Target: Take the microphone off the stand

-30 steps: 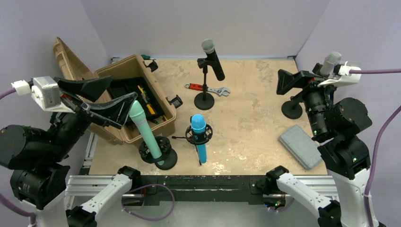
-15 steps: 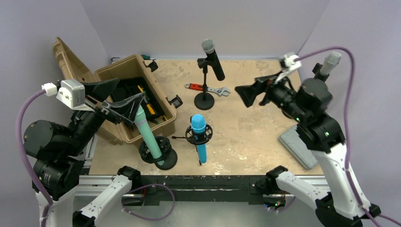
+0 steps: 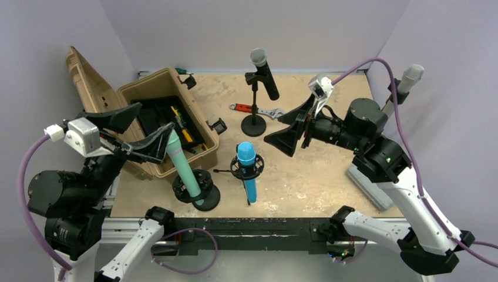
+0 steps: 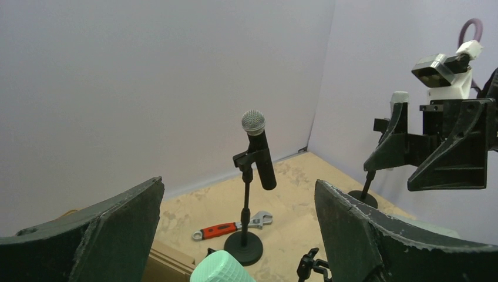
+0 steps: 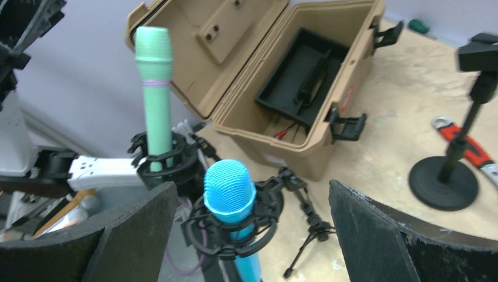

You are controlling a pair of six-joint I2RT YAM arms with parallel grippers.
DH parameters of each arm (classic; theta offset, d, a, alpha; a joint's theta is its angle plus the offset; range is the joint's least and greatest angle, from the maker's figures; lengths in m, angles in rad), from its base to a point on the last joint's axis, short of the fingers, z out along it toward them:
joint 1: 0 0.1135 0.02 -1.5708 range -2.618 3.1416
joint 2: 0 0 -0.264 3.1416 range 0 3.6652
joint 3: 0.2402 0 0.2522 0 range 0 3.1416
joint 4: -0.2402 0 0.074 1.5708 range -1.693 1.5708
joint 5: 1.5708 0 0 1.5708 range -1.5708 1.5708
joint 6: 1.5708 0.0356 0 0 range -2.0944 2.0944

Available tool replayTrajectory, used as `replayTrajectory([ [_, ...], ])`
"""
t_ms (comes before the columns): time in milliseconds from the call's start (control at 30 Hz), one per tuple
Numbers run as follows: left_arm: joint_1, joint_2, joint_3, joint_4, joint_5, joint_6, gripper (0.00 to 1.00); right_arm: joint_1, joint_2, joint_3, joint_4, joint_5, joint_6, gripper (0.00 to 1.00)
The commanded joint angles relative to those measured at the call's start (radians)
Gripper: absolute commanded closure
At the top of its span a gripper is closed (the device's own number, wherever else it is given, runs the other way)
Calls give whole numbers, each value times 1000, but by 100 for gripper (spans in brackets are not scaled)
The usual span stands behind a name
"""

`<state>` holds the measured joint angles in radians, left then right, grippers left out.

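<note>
Two wide-open hands, left hand [image 3: 154,120] by green microphone [image 3: 179,161], right hand [image 3: 282,132] near blue microphone [image 3: 246,155], case label [image 5: 350,97] blurred.

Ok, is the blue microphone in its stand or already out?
In. The blue microphone stands upright through its shock mount ring; the right gripper is open, not touching it.

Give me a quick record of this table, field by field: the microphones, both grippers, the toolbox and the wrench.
microphones on stands: green microphone, blue microphone, black microphone, silver-headed microphone
left gripper: open, at the green microphone's head, not gripping it
right gripper: open, facing the blue microphone, apart from it
toolbox: lid open, tools inside
wrench: flat beside the black microphone's stand base
</note>
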<state>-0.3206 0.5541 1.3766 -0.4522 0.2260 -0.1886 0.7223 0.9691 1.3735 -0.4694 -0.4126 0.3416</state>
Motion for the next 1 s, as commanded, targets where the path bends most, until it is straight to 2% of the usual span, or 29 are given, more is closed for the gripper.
replayTrajectory([
  [0,11,-27,-31,77,23,26,4,125,34,-20,61,110,40,8],
  [100,11,-60,-73,111,13,27,4,180,60,-26,80,137,52,16],
  [367,11,-128,-162,182,-24,35,4,294,122,-54,82,276,53,20],
  [967,11,-135,-201,209,-27,25,6,310,119,-107,86,304,36,40],
])
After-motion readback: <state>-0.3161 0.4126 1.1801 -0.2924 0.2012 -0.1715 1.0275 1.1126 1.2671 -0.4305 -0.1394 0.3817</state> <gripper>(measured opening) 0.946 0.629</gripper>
